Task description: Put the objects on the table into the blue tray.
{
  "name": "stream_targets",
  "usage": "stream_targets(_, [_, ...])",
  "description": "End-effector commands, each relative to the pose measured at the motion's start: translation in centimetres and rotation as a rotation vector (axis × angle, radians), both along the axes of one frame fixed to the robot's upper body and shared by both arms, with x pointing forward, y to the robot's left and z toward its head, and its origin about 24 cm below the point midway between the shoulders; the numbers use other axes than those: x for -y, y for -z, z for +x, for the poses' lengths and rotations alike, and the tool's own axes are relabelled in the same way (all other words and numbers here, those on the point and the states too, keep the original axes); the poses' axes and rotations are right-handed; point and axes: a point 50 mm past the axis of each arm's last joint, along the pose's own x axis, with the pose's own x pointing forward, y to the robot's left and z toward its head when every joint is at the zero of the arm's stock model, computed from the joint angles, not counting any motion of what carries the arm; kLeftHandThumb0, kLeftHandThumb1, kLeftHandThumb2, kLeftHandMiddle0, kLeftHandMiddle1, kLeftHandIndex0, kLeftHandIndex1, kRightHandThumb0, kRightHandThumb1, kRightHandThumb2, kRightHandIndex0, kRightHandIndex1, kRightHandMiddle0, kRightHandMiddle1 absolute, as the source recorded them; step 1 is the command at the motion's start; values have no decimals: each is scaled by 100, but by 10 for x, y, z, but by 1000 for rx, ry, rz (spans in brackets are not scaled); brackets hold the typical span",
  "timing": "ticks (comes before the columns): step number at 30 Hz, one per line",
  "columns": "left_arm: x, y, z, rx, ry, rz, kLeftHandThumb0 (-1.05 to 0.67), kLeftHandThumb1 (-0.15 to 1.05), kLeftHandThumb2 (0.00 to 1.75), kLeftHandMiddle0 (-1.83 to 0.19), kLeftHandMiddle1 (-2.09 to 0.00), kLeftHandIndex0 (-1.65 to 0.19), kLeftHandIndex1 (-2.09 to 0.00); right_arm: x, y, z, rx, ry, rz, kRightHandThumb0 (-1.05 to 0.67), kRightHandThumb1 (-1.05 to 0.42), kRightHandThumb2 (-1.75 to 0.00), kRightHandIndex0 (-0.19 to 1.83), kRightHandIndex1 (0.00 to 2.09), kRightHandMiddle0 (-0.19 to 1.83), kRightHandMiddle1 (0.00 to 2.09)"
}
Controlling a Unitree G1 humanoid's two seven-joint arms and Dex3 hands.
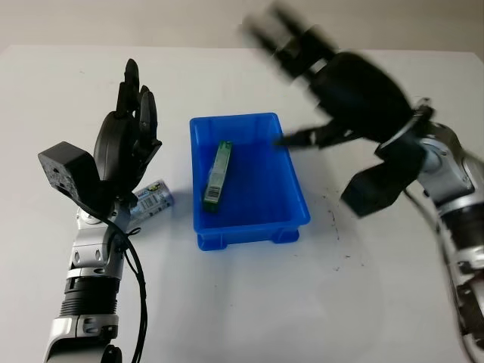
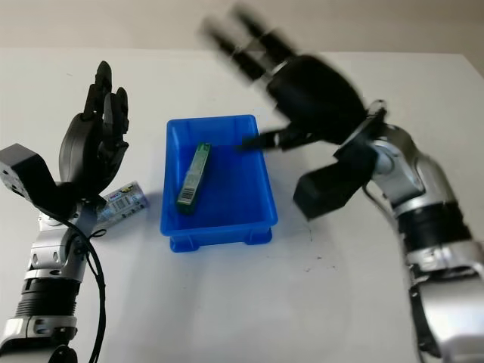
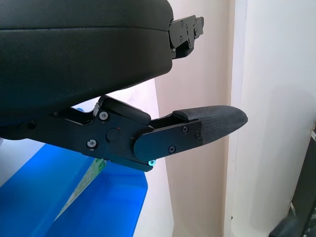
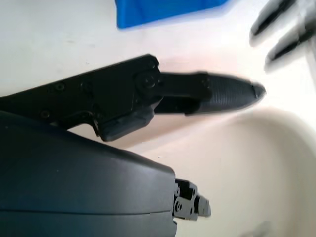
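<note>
1. Right hand (image 1: 302, 53) is raised above the far right corner of the blue tray (image 1: 296, 198), blurred, its fingers stretched out and holding nothing.
2. Left hand (image 1: 125, 144) stands upright at the tray's left side, fingers pointing up and away from the robot, released and empty as well.
3. One blue tray sits near the middle of the white table (image 1: 242, 302), its long sides running away from the robot.
4. Inside the tray lies one green box (image 1: 218, 175), long and narrow, placed in the left half with its length roughly along the tray's long side and leaning slightly off that line.
5. One small can (image 1: 151, 198) with a blue and white label lies on its side on the table, just beside the tray's left wall and close under the left hand's palm; whether the hand touches it cannot be told.
6. That makes two task things in sight: one in the tray, one outside it.
7. From the left wrist, the tray's blue floor and a pale edge of the green box appear beneath the hand's shell.
</note>
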Motion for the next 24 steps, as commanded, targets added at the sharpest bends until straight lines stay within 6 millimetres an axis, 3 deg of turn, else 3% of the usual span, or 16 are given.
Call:
stream_targets(1, [-1, -2, 0, 10, -2, 4, -77, 105, 65, 19, 0, 19, 0, 16, 21, -2, -122, 42, 155, -82, -105, -54, -19, 0, -19, 0])
stream_targets(5, [-1, -2, 1, 11, 6, -9, -76, 105, 64, 19, 0, 19, 0, 37, 61, -7, -396, 158, 421, -77, -105, -59, -19, 0, -19, 0])
stream_targets(11, [-3, -4, 3, 10, 10, -2, -76, 105, 66, 19, 0, 19, 0, 37, 105, -21, -642, 215, 597, -77, -105, -61, -19, 0, -19, 0])
stream_targets(19, [-9, -7, 0, 1, -14, 21, -76, 105, 62, 19, 0, 19, 0, 26, 118, -24, -699, 193, 607, -75, -105, -65, -19, 0, -19, 0])
stream_targets(24, [-16, -27, -22, 5, -117, 305, -70, 105, 51, 19, 0, 19, 0, 22, 115, -23, -691, 180, 614, -74, -105, -65, -19, 0, -19, 0])
